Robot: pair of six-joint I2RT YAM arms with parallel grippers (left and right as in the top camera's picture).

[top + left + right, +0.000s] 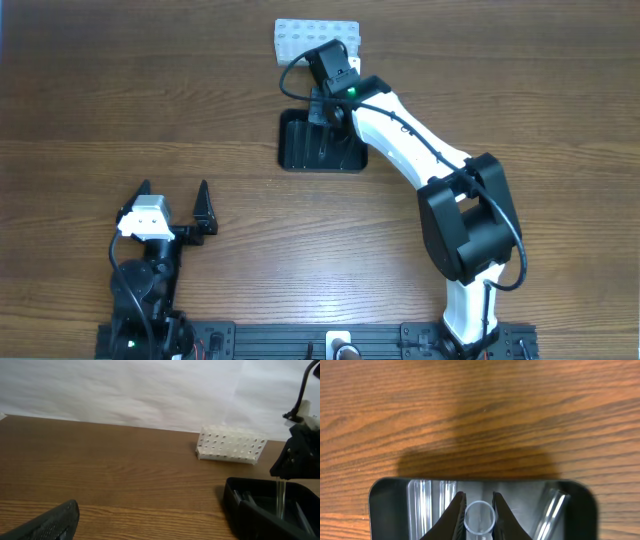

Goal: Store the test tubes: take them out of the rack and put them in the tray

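Tabletop (120, 100) of brown wood carries the black tray (296, 140) near its middle and the white rack (300, 38) just beyond it, the two close but apart. The right arm reaches up from its base to hang over the tray, so it is the nearer arm by far. The left gripper (174, 190) sits well away near its own base, fingers spread wide and holding nothing. The right gripper (478, 497) has its fingers closed on a test tube (281, 502), gripping it near the open mouth. The tube hangs upright, long axis vertical, and its lower end dips inside the tray's walls. Whether it touches the floor cannot be told. Other tubes (422, 505) already lie flat in the tray on either side of it, their long axes across the tray's length. The held tube stands over the bare strip between them. It thus stands crosswise to how its neighbours lie, and I judge it will need tipping over to lie flat in that strip.
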